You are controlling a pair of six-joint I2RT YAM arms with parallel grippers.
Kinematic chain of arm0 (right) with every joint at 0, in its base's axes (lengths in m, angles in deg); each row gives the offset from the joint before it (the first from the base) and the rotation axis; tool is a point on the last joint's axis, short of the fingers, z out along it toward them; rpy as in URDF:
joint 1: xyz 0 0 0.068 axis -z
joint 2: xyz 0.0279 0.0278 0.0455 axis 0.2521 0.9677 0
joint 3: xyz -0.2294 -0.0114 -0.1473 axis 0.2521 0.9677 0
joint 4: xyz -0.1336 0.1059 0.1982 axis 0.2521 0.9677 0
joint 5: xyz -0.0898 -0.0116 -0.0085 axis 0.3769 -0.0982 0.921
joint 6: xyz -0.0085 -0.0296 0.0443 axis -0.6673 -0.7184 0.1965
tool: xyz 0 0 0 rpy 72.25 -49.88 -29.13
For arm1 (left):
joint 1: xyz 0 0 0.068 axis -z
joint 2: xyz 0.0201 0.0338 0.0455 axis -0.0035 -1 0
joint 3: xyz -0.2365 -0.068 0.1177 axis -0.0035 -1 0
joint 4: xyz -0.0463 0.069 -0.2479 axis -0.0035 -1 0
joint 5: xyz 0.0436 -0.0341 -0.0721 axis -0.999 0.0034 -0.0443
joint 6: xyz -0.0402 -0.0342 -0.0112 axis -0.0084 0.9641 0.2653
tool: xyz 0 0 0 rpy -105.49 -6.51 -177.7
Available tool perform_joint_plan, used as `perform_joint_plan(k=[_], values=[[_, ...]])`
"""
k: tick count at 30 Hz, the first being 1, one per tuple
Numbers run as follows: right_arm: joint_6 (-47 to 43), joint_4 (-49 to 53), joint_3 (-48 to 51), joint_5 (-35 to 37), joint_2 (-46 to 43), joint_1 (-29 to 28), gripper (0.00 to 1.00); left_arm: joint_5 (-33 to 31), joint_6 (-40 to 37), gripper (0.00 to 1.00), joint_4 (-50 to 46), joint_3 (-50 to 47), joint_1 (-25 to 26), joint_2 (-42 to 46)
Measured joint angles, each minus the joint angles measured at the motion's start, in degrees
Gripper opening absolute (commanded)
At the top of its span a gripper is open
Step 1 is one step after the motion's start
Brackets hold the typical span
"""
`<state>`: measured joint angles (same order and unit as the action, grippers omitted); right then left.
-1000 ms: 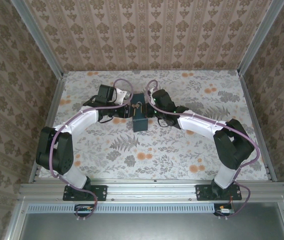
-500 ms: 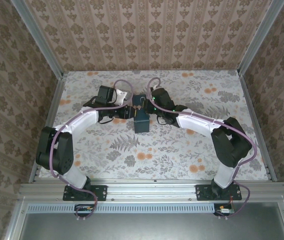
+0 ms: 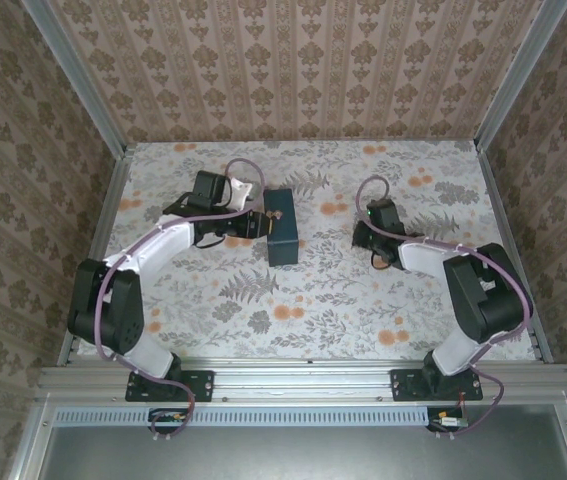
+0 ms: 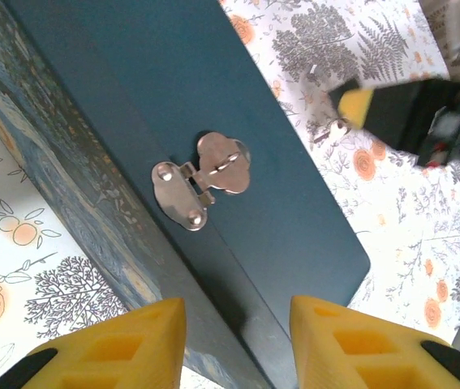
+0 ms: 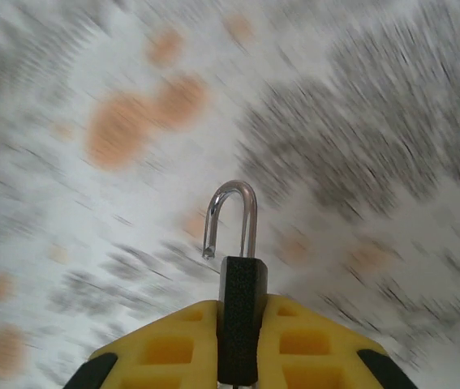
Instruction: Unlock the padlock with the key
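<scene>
A black padlock (image 5: 242,292) is clamped between the yellow fingers of my right gripper (image 5: 242,312). Its silver shackle (image 5: 231,212) stands open, one end free. In the top view this gripper (image 3: 362,236) hovers over the table, right of the blue swirl-painted box (image 3: 281,225). My left gripper (image 4: 238,312) stands open, its pads (image 4: 124,344) on either side of the box's (image 4: 213,89) near edge, below the bare silver hasp (image 4: 204,178). It sits at the box's left side (image 3: 253,225). The key is hidden.
The floral tabletop (image 3: 293,300) lies open in front of the box. Patterned walls and metal rails (image 3: 113,210) close in the table on three sides. The right gripper's dark body (image 4: 412,113) shows beyond the box.
My right gripper has pulled away from the box to the right, carrying the padlock off the hasp. The left arm and the box have stayed put.
</scene>
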<state>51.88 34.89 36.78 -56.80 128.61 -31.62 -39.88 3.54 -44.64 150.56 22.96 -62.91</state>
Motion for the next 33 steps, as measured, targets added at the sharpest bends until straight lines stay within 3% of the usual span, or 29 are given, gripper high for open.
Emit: perform_joint_plan(k=[2, 5, 10, 16, 20, 26, 33], values=[[0.0, -1.4, 2.2, -0.6, 1.0, 0.2, 0.20, 0.0, 0.0, 0.39, 0.0, 0.0, 0.0, 0.7], [0.6, -3.1, 2.8, -1.5, 1.5, 0.4, 0.42, -0.2, 0.0, 0.39, -0.1, 0.3, 0.0, 1.0], [0.3, -5.2, 3.4, -3.5, 1.0, 0.7, 0.52, -1.7, 0.0, 0.39, -0.5, 0.3, 0.1, 1.0], [-5.0, 3.6, 0.6, -2.6, -5.9, 1.0, 0.51, -3.7, 0.3, 0.39, -1.1, 0.2, 0.1, 1.0], [-7.9, 4.0, -4.9, -2.8, -7.9, -3.0, 0.44, -3.6, 0.6, 0.39, -1.1, 0.2, 0.3, 1.0], [-7.3, -1.7, -11.3, -9.0, 2.8, -10.8, 0.31, -3.4, 1.3, 0.38, -0.9, -0.1, 1.7, 0.8], [-3.7, -5.4, -13.6, -15.3, 11.3, -13.6, 0.29, -3.0, 3.2, 0.38, 1.3, -0.4, 2.0, -1.2]])
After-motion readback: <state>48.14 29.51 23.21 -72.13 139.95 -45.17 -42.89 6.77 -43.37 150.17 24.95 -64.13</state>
